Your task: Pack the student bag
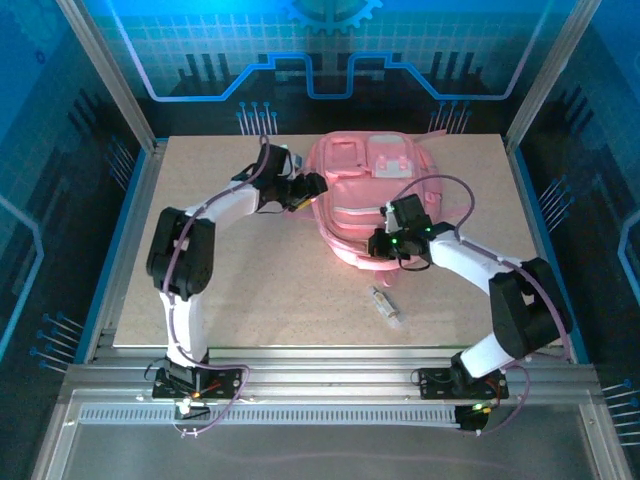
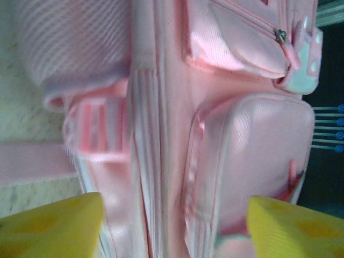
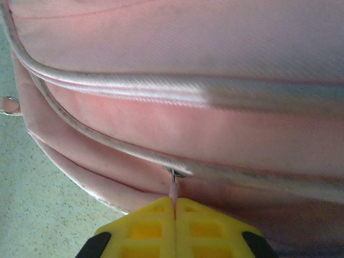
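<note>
One soft pink student bag [image 1: 362, 205], left gripper [image 2: 174, 203] spread wide, right gripper [image 3: 175, 206] pinching zipper pull [image 3: 173, 188]

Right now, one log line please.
left jaws open at student bag | right jaws shut on zipper pull | small item loose on table

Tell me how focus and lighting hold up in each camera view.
Top external: the student bag shows strong pink, pockets and piping clear on its front. Left wrist: soft throughout, the open left claw blurred at the bottom corners. Right wrist: fabric weave sharp, the zipper pull in the right claw readable, shadow along the piping at right.
</note>
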Robot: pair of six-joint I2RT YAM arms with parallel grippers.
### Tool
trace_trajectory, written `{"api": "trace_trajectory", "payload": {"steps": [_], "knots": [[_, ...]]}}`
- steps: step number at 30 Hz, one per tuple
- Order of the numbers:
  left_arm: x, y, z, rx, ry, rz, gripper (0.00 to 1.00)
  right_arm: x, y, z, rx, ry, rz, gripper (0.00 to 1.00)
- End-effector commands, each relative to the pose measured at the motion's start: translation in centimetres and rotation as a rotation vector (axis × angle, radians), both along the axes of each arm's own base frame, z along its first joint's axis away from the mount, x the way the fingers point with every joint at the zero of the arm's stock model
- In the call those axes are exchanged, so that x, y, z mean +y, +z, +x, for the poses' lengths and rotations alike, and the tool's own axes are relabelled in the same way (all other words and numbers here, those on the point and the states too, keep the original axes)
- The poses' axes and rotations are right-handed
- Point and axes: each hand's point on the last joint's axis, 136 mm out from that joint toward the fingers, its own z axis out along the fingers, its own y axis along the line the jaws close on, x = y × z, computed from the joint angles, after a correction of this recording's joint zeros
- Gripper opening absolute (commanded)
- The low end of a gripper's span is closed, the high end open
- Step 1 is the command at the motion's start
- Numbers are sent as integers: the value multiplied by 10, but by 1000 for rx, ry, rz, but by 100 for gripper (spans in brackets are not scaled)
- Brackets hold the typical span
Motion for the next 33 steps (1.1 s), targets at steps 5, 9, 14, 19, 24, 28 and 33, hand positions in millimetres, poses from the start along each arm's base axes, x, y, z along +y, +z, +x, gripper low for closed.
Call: {"api": "trace_trajectory", "payload": {"steps": [5, 9, 14, 19, 24, 28, 33], "knots": [[18, 16, -50, -4, 171, -121, 76, 53, 11, 8, 32, 40, 128, 0], [9, -1, -70, 31, 238, -170, 76, 68, 16, 11, 29, 52, 146, 0], [-10, -19, -68, 59, 263, -201, 76, 79, 24, 3, 35, 79, 190, 0], [-23, -34, -51, 58, 279, -226, 50, 63, 23, -13, 39, 67, 131, 0], [-24, -29, -45, 21, 257, -203, 0, 17, 7, -34, 42, 41, -62, 0], [-22, -21, -47, -2, 237, -171, 0, -23, -1, -47, 53, 0, -122, 0], [-19, -11, -48, -20, 209, -152, 0, -69, 2, -49, 20, -60, -198, 0]]}}
